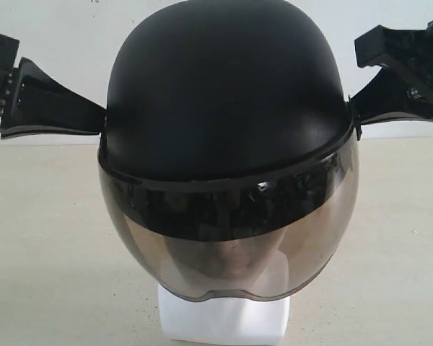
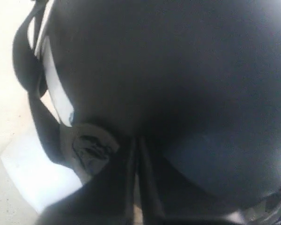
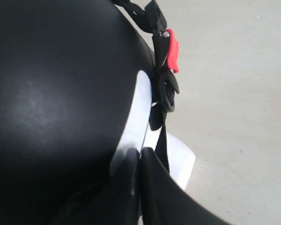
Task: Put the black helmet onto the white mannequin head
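Left gripper (image 1: 95, 120) — tips against the left flank of the black helmet (image 1: 224, 94), low on the shell just above the rim. In its wrist camera the two fingers (image 2: 117, 197) lie pressed together with only a thin seam between them, tips meeting the shell beside a grey ear pad (image 2: 90, 147). That view is dark and blurred; whether any thin edge is caught in the seam I cannot tell.

Right gripper (image 1: 357, 108) — mirrored on the other side, tips touching the helmet's right flank at the rim. In its wrist camera the fingers (image 3: 159, 197) are pressed together with no real gap. The tips sit at the lower edge of the shell, where a strip of white shows beneath it.

The helmet sits on the white mannequin head (image 1: 224, 321), centre of the scene, covering crown and forehead. It is a little tilted, with the rim line higher on the right than on the left. The smoky visor (image 1: 231, 245) is down over the face, and nose and mouth show dimly through the tint. Below the visor only the neck and the squarish white base are bare.

On the right side a black chin strap (image 3: 166, 93) with a red buckle tab (image 3: 173, 51) hangs loose beside the head. On the left another black strap (image 2: 35, 112) drops toward the base.

The head stands on a pale beige table (image 1: 43, 252), with a plain white wall (image 1: 58, 29) on the far side.
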Available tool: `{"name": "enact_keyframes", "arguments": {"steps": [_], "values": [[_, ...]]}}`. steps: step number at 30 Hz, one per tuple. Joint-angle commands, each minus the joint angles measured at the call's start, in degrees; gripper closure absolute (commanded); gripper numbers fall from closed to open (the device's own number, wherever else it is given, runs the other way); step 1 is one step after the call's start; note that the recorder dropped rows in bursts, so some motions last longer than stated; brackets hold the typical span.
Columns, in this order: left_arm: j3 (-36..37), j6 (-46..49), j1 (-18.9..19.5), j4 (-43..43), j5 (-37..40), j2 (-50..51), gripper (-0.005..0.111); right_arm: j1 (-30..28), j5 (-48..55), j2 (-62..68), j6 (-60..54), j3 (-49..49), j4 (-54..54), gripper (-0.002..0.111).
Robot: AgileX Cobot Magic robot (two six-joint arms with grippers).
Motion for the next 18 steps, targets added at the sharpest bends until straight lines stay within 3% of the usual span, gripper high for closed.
{"name": "enact_keyframes", "arguments": {"steps": [1,18], "values": [[-1.16,-0.99,-1.33,-3.7,3.49,-2.55,0.102,0.58,2.11,-0.12,-0.25,0.11,4.2,0.108],[-1.16,-3.58,-1.42,-6.17,8.43,-4.16,0.102,0.58,0.0,-0.12,-0.29,0.11,4.33,0.108]]}}
